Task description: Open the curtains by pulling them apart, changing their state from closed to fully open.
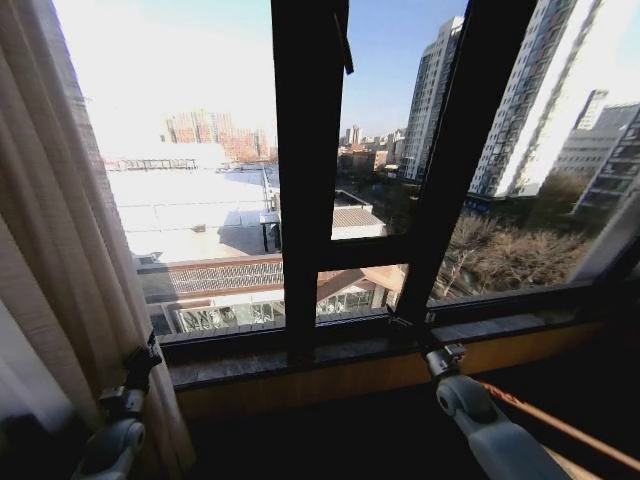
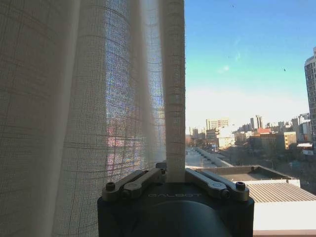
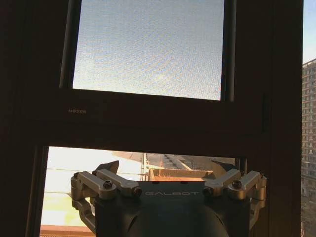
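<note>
The sheer cream curtains (image 1: 60, 220) hang bunched in narrow pleats at the left edge of the window, leaving the glass bare. In the left wrist view the pleated fabric (image 2: 98, 98) covers the left half, and its hemmed edge runs down between the jaws. My left gripper (image 1: 148, 352) (image 2: 174, 172) is shut on that curtain edge, low down by the sill. My right gripper (image 1: 412, 330) (image 3: 165, 168) is open with nothing between its fingers, close to the dark window frame (image 3: 148, 123) just above the sill.
Dark vertical mullions (image 1: 305, 180) and a slanted frame bar (image 1: 460, 170) divide the window. A stone sill (image 1: 330, 355) runs below it over a wooden ledge. A thin orange rod (image 1: 560, 425) crosses the lower right beside my right arm.
</note>
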You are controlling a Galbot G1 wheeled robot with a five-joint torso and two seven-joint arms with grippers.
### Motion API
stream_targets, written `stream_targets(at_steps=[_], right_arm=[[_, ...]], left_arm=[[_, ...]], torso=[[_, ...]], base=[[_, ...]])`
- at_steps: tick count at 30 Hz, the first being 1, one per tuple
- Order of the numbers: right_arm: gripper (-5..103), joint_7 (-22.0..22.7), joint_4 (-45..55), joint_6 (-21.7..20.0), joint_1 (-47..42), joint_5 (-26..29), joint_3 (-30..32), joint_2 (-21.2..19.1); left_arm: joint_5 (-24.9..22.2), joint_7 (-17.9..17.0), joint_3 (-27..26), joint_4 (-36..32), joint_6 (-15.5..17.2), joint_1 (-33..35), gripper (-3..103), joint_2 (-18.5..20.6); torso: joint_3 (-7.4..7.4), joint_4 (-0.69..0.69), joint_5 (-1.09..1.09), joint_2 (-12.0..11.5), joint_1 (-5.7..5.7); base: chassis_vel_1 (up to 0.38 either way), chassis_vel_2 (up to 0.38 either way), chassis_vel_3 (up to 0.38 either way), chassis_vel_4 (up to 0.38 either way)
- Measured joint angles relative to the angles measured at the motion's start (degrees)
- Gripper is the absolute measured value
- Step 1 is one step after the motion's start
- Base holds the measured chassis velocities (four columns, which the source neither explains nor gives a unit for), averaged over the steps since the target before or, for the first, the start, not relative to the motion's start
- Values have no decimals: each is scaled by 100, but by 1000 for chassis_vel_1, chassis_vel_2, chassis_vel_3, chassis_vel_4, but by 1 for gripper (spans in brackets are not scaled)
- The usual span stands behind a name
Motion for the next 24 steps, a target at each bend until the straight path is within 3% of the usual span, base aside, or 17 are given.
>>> stream_targets(at_steps=[7,24], right_arm=[[100,0,0,0,0,0,0,0],[100,0,0,0,0,0,0,0]], left_arm=[[-6,1,1,59,-29,-16,0,10],[-30,4,-28,176,-151,-5,0,42]], torso=[[-1,1,-3,0,-1],[-2,1,-3,2,-4]], base=[[-64,12,68,-16],[80,62,-72,-68]])
